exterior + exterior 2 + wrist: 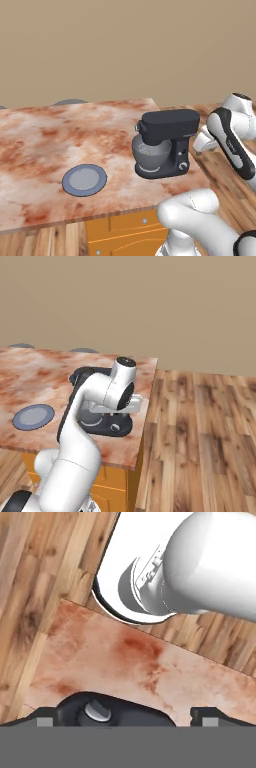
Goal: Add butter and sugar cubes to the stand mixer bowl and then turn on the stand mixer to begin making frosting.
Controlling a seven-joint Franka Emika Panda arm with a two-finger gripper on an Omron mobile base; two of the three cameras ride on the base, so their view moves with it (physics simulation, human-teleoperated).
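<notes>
Hand view puts the wide-open, empty gripper (125, 719) directly above the dark charcoal stand mixer (167, 145) — its small silver knob (97, 711) lies between the fingertips, nearer one.

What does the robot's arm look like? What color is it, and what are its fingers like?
The arm is made of smooth, glossy white rounded tube-like pieces, joined by dark black bands at the joints. One joint ends in a round black cap. The gripper has two small dark fingertips with square grey pads. No loose cables show on it.
</notes>
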